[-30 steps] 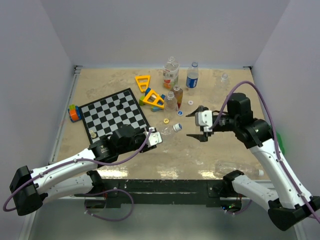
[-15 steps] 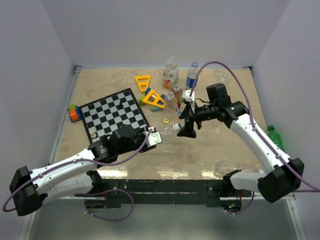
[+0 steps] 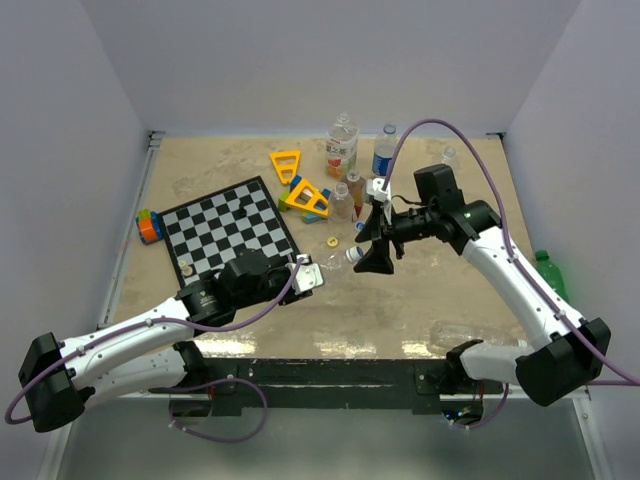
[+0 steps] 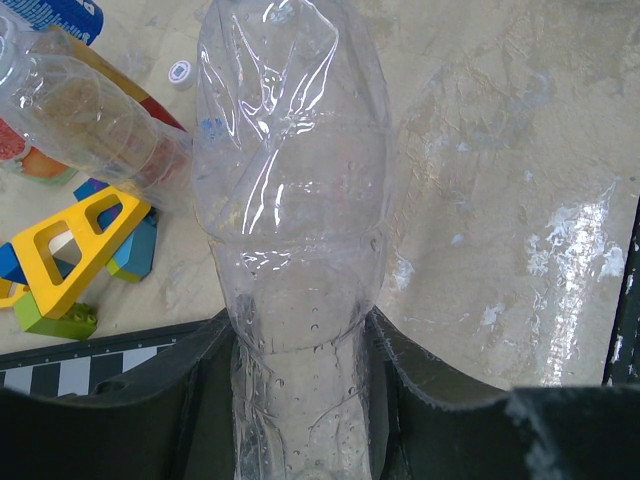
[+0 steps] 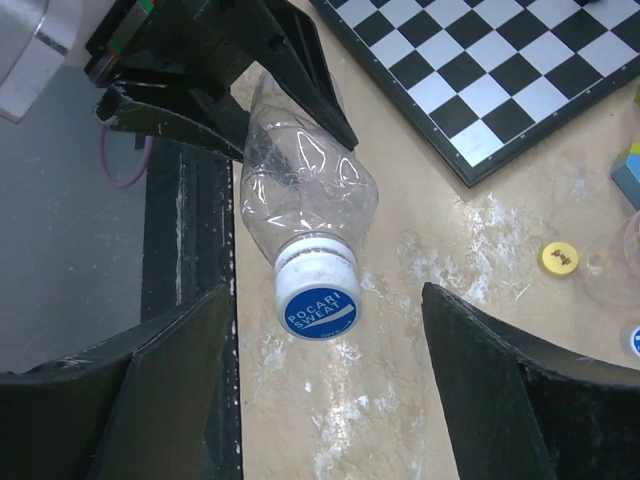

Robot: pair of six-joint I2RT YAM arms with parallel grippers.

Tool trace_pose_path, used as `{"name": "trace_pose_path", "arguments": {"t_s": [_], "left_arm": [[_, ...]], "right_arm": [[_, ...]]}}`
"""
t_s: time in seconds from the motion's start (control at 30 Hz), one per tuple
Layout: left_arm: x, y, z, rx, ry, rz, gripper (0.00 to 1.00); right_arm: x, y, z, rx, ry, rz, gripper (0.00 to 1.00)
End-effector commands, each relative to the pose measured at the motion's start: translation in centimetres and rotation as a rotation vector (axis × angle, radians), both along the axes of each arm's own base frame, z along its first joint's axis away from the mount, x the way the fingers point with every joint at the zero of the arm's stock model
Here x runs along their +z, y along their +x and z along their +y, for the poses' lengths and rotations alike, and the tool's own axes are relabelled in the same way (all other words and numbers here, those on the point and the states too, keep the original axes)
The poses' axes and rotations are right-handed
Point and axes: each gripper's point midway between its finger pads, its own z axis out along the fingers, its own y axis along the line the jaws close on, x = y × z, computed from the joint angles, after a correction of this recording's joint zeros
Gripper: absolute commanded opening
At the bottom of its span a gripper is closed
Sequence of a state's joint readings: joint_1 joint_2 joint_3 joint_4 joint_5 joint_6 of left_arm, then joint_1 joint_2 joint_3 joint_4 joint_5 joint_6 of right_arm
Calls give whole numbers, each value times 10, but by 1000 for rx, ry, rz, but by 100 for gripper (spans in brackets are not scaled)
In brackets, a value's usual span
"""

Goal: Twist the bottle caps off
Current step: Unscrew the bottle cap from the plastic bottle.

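Tan table (image 3: pixel 440 300) (glossy, perhaps wet), grey walls (image 3: pixel 320 60).

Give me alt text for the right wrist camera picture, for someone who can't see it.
A clear bottle held by the left gripper points its blue-and-white cap at the camera, between the fingers of the open right gripper. A chessboard and a yellow cap lie beyond.

Bottle (image 4: pixel 290 200) in left claw (image 3: pixel 310 275), right of chessboard (image 3: pixel 230 235)

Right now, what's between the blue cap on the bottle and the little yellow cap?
Nothing but bare, scuffed table between the blue cap and the yellow cap, seen in the right wrist view.
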State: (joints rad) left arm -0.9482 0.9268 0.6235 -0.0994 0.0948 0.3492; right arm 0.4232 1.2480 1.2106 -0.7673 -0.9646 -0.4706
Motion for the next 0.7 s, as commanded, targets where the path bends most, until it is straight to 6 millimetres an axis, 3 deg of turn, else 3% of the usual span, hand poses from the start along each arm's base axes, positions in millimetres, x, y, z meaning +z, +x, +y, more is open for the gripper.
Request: {"name": "trace_pose_path", "arguments": {"t_s": [0.0, 0.3, 0.67], "left_arm": [[9, 3, 1, 22, -34, -6, 0], [9, 3, 1, 22, -35, -7, 0], [9, 3, 1, 23, -34, -7, 0]], "right_arm": [[23, -7, 4, 36, 56, -13, 77], [24, -8, 7, 55, 76, 2, 57], [14, -13, 5, 114, 64, -15, 17]]}}
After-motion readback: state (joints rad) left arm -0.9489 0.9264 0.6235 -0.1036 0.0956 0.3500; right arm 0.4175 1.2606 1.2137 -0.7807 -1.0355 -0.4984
